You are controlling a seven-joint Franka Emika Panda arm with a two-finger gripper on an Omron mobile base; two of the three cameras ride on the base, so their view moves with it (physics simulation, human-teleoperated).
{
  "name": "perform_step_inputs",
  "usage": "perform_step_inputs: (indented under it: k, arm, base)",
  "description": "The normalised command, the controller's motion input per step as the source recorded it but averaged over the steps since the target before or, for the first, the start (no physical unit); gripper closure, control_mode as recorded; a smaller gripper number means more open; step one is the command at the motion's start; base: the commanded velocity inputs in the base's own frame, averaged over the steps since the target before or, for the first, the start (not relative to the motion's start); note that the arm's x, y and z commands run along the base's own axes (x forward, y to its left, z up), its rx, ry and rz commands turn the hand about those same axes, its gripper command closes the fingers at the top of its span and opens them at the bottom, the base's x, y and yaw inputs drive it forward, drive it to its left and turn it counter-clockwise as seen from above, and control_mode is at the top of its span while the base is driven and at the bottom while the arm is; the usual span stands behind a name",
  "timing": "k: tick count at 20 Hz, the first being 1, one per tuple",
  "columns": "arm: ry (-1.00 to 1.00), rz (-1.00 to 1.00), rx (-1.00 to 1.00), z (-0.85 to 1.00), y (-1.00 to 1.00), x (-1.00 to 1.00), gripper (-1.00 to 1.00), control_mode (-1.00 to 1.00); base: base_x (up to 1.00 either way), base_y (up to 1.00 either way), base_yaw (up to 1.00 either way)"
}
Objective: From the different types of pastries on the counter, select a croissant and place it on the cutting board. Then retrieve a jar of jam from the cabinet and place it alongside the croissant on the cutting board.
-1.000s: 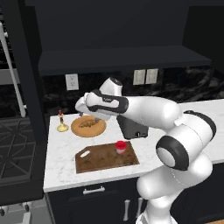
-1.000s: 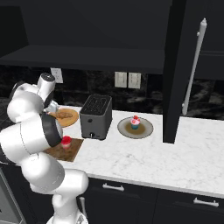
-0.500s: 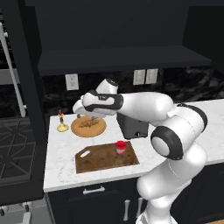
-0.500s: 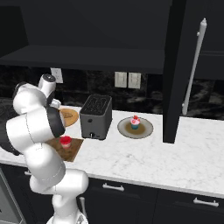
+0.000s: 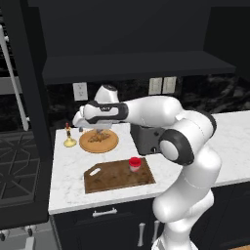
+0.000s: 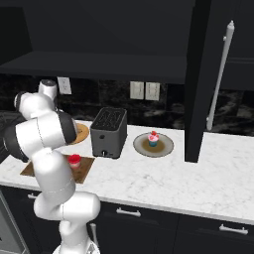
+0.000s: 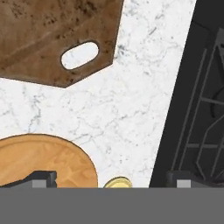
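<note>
My gripper (image 5: 99, 129) hangs open to the left of the croissant (image 5: 101, 137), which lies on a round light-wood plate (image 5: 111, 144) at the back left of the counter (image 5: 68, 188). In the hand view its fingertips (image 7: 42, 178) stand far apart with nothing between them. The dark cutting board (image 5: 112, 177) lies in front of that plate. A red-lidded jar of jam (image 5: 135, 164) stands on its right part. The hand view has the board's handle-hole corner (image 7: 43, 39) above the plate's rim (image 7: 48, 159). The pink-frosted cupcake (image 6: 153, 140) sits on a grey plate (image 6: 166, 147). The dark cabinet (image 5: 122, 29) hangs above.
A dark toaster (image 6: 109, 131) stands between the two plates. A small yellow candle holder (image 5: 70, 140) is left of the round plate. A black stove (image 7: 197, 109) borders the counter's left end. A tall dark panel (image 6: 197, 84) rises at the right.
The arm's upper links have turned and stretched out to the left. The hand has moved left toward the candle holder, still open. The jar and the board have not moved.
</note>
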Motion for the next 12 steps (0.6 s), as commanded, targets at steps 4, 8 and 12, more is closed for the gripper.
perform_step_inputs:
  k: [4, 8, 12]
  arm:
    - [0.02, -0.27, -0.06, -0.01, 0.04, 0.17, -1.0, -1.0]
    - [0.0, -0.32, -0.02, -0.1, 0.0, 0.02, -1.0, -1.0]
    - [0.03, -0.26, 0.0, -0.07, -0.04, 0.0, -1.0, -1.0]
  base:
    - [0.0, 0.0, 0.0]
    - [0.0, 0.0, 0.0]
    - [0.0, 0.0, 0.0]
